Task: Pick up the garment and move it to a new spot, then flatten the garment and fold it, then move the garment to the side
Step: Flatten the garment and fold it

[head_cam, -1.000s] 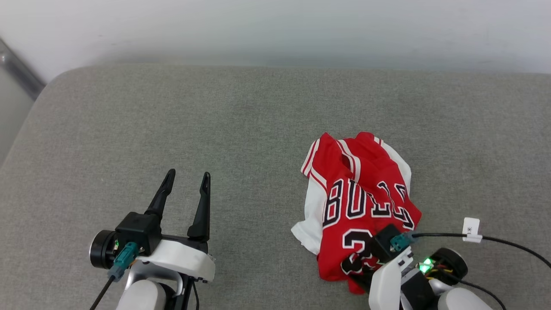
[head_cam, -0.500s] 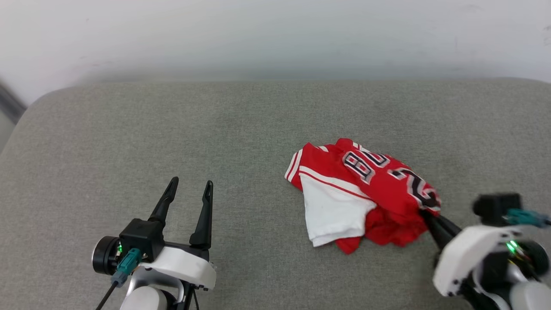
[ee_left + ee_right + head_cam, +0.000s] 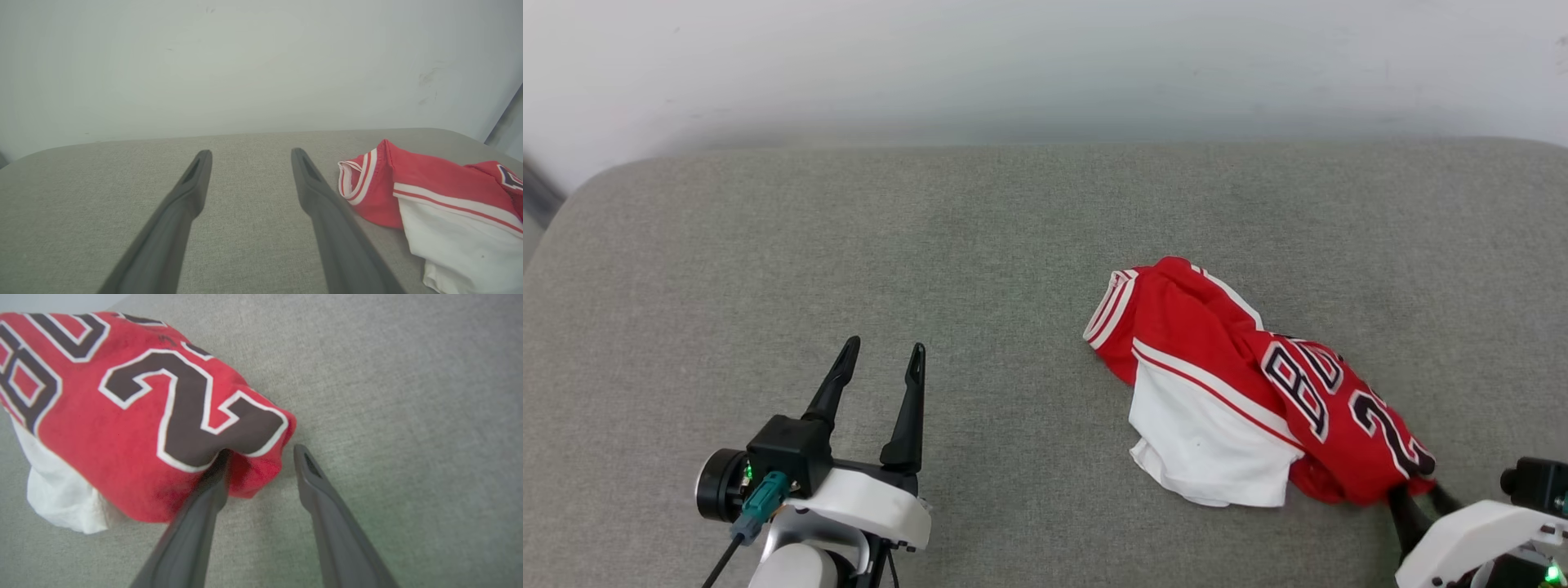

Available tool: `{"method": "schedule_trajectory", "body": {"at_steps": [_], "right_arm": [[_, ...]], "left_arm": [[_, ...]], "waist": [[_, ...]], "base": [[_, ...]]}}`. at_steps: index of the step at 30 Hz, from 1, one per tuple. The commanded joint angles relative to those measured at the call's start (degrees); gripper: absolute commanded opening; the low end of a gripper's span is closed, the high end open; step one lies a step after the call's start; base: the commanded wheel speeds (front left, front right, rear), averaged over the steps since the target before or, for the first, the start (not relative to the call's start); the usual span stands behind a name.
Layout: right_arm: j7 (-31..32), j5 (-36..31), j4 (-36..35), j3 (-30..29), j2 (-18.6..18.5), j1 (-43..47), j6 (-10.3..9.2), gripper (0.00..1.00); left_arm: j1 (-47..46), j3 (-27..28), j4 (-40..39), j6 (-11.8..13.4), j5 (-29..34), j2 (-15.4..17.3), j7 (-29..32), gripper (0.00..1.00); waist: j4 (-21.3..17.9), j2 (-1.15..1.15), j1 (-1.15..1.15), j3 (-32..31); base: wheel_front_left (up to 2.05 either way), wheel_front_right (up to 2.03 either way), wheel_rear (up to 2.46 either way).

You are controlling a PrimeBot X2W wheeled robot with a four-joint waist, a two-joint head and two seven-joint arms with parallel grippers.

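We found the right gripper [image 3: 261, 451] with its fingers parted and clamping nothing. One fingertip [image 3: 222, 457] touched a red fold of the garment [image 3: 1241, 384]; the other stood clear. The left gripper [image 3: 884, 347] had its fingers spread wide and empty. The garment lay bunched on the grey cushion [image 3: 1013, 245], at 3 o'clock from the left gripper, with the right gripper at its 5 o'clock end.

Versus a second ago: garment [image 3: 1258, 392] lies crumpled further right, white sleeve now in front, lettering turned aside. right gripper [image 3: 262, 451] sits at lower right, jaws parted from shut; one finger [image 3: 212, 486] seemingly under the red fold.
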Motion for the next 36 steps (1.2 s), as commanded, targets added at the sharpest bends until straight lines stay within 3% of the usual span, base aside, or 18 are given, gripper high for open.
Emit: {"method": "schedule_trajectory", "body": {"at_steps": [1, 10, 20, 23, 29, 36], "right_arm": [[-2.76, -0.49, -0.5, 0.69, -0.03, -1.18, 0.0, 1.0], [-16.73, -6.17, -9.23, 6.12, -3.99, 1.22, 0.0, 1.0], [-18.18, -11.65, -18.54, 9.22, -3.36, 2.94, 0.0, 1.0], [-17.35, -12.21, -21.2, 9.84, -2.7, 3.62, 0.0, 1.0], [-16.22, -12.65, -25.9, 11.52, -1.39, 4.31, 0.0, 1.0], [-15.55, -13.52, -29.02, 12.92, -0.44, 3.15, 0.0, 1.0]], "left_arm": [[0.11, 0.29, -0.07, -0.12, 0.34, 0.0, -0.14, 1.0], [2.25, 1.0, 0.15, 0.55, 0.02, -0.36, -0.14, 1.0], [3.44, 0.33, 0.59, 1.2, 0.48, -0.12, 1.05, 1.0], [1.96, -1.59, 0.06, 0.5, 0.82, -0.16, 4.57, 1.0], [-2.6, -8.23, -0.61, -3.24, 1.57, -0.97, 15.43, 1.0], [-8.3, -15.74, 1.37, -6.45, -1.88, -2.54, 28.01, 1.0]], "waist": [[0.09, 0.0, 0.0, -0.15], [0.03, 0.0, 0.0, -2.62], [-1.01, 0.0, 0.0, -4.84], [-1.4, 0.0, 0.0, -5.1], [-3.23, 0.0, 0.0, -3.67], [-6.11, 0.0, 0.0, -0.27]], "base": [[0.0, 0.0, 0.0], [0.0, 0.0, 0.0], [0.0, 0.0, 0.0], [0.0, 0.0, 0.0], [0.0, 0.0, 0.0], [0.0, 0.0, 0.0]]}}
